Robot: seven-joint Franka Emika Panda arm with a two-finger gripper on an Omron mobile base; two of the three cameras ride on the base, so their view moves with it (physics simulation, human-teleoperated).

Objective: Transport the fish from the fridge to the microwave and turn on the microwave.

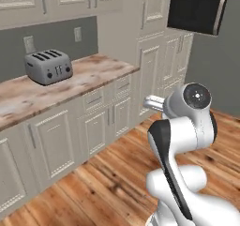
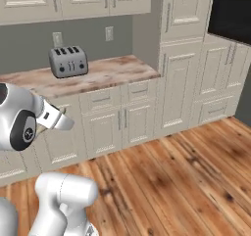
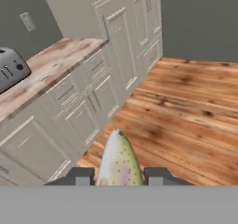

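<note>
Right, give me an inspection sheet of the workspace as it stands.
Surface: pale wood-grain countertop over cream panelled cabinets.
Job's things: small pale slender fish between the fingertips; dark-glass microwave high up, its door swung open.
Clutter: grey four-slot toaster on the countertop.
Grippers: two-finger gripper shut on the fish.
Cables: nothing seen.
Surroundings: plank wood floor, grey wall with outlets.

Fish (image 3: 119, 160): slender, pale beige-grey with faint pink and yellow tints, speckled; clamped between the two dark fingertips, its free end pointing away over the wood floor.

Microwave (image 1: 197, 10): dark glass door swung open, mounted high among cream cabinets.
</note>
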